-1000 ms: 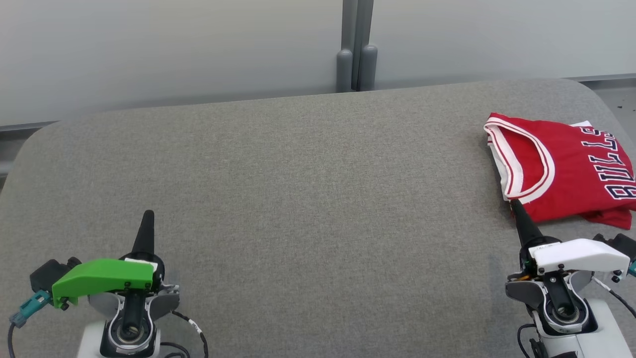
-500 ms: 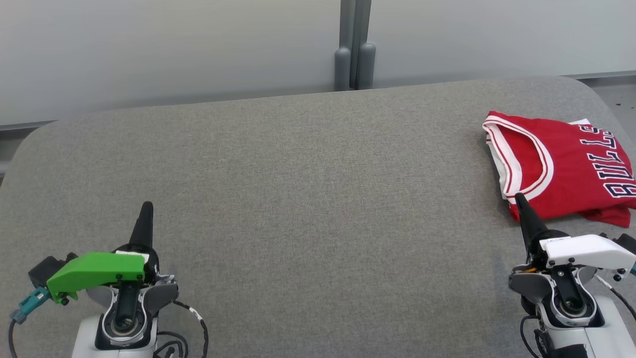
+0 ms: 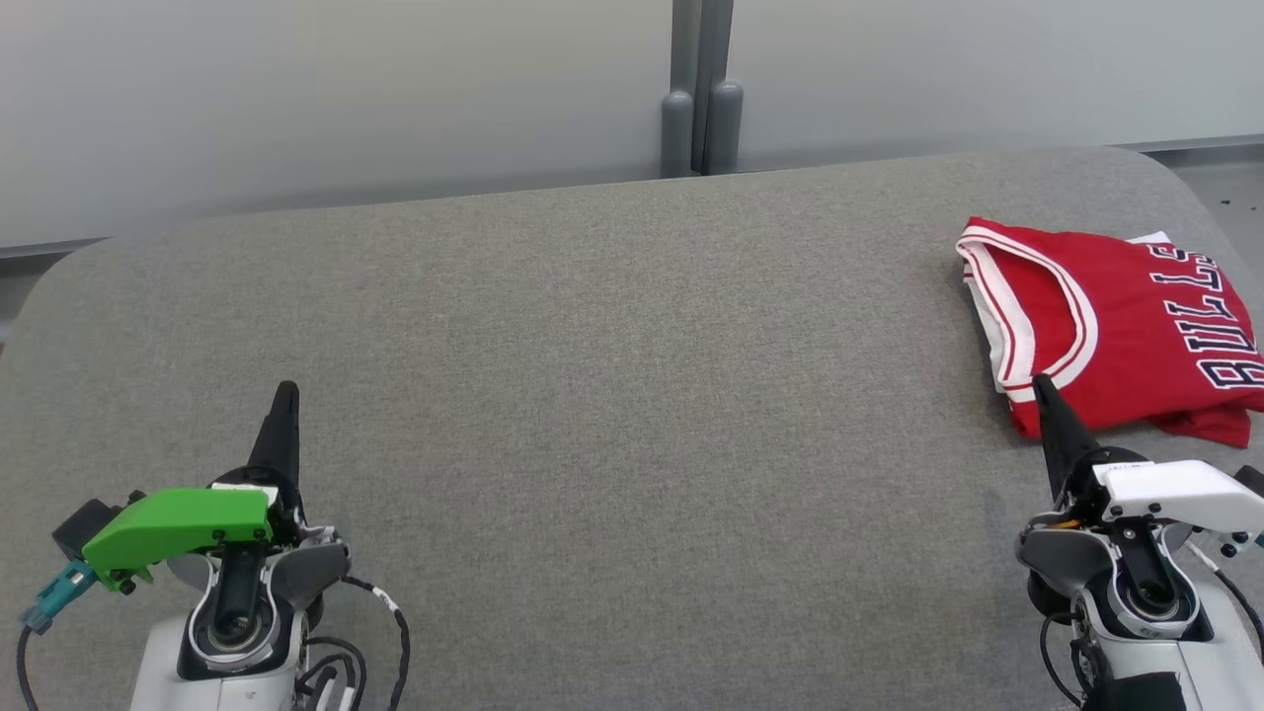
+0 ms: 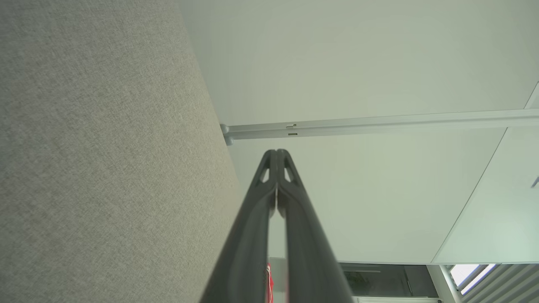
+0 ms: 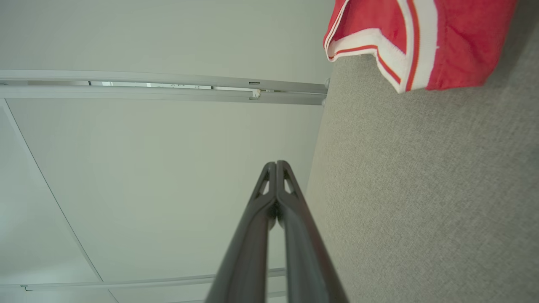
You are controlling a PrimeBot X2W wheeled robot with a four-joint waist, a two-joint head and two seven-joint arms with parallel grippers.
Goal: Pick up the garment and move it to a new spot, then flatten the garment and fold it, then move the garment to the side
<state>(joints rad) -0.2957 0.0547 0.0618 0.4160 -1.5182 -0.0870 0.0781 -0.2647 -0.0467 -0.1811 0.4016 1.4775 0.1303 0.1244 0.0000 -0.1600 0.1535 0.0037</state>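
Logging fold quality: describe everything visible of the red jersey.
The red jersey lies flat, folded into a compact stack, at the right end of the grey fabric table, cut off by the head view's edge. White and red striped trim runs around an opening; dark white-outlined letters BULLS run sideways. A lower layer peeks out along the near edge. It rests on the table; the right gripper, jaws shut, points at its near corner, seemingly clear.

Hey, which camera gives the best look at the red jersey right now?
The head view. It shows the folded red jersey at the right end of the grey table, lettering visible, slightly cropped by the picture's edge. The right wrist view catches a white-trimmed corner; the left wrist view, a thin red sliver.
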